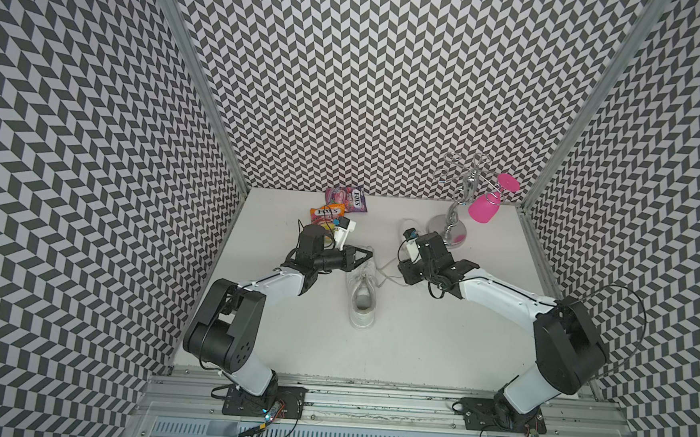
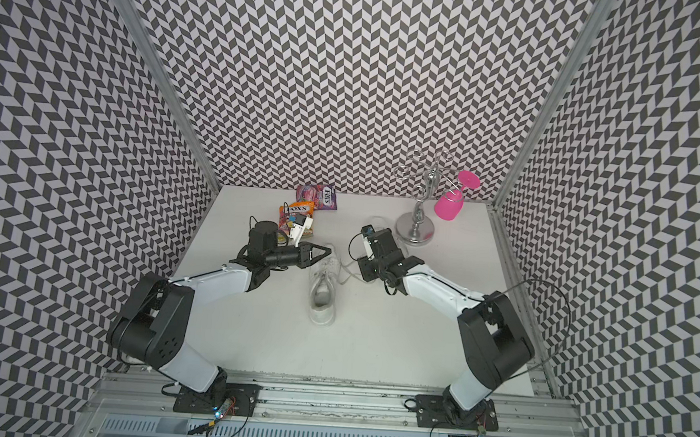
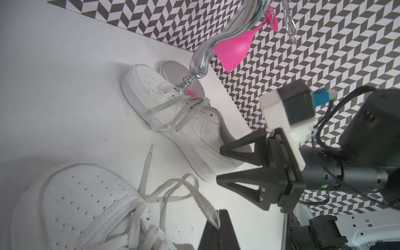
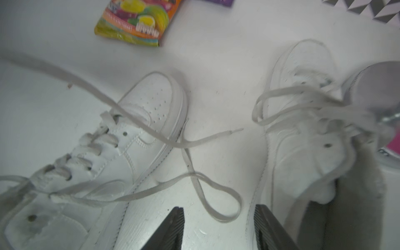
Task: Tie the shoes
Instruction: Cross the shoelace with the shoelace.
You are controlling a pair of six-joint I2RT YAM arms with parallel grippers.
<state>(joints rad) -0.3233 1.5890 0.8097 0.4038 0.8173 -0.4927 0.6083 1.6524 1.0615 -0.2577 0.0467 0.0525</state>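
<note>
White leather sneaker near me (image 1: 363, 295) mid-table isn't knotted yet; its twin (image 3: 173, 116) by the chrome glass stand (image 1: 449, 230) looks tied. My left gripper (image 1: 369, 255) pinches one flat lace (image 3: 203, 203); right gripper (image 4: 218, 229) is spread, empty.

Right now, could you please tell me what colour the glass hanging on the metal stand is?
Bright pink; the glass shows best in the left wrist view.

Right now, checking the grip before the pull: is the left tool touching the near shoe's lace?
Touching: the left wrist view shows the lace ending pinched in the shut left tool.
</note>
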